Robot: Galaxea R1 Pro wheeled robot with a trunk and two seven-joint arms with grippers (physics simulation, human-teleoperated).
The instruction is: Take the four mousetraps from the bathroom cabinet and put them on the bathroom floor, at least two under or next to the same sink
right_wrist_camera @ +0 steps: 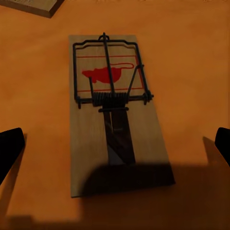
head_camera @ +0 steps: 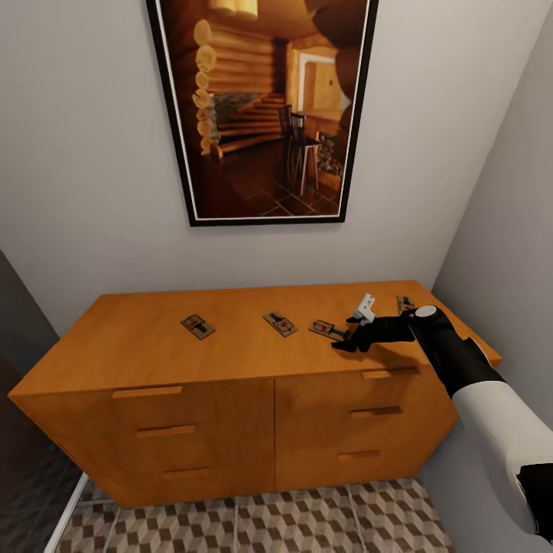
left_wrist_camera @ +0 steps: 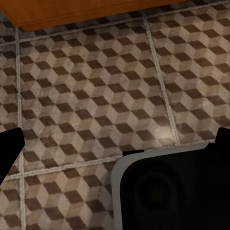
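Observation:
Several mousetraps lie flat on top of the orange-brown cabinet [head_camera: 153, 346]: one at the left [head_camera: 197, 326], one in the middle [head_camera: 280, 323], one further right [head_camera: 328, 330] and one near the right wall [head_camera: 405, 303]. My right gripper [head_camera: 344, 342] hovers just above the cabinet top, right beside the third trap. The right wrist view looks down on that mousetrap [right_wrist_camera: 112, 110], with its red mark and dark wire; the right gripper [right_wrist_camera: 115, 148] is open, a fingertip at each side and clear of the board. My left gripper [left_wrist_camera: 115, 143] hangs open over the patterned bathroom floor [left_wrist_camera: 96, 96].
A large framed picture [head_camera: 261, 107] hangs on the wall behind the cabinet. A grey wall [head_camera: 507, 230] closes in on the right. Cube-patterned floor [head_camera: 269, 522] runs in front of the drawers. The robot's grey base [left_wrist_camera: 167, 191] shows below the left gripper.

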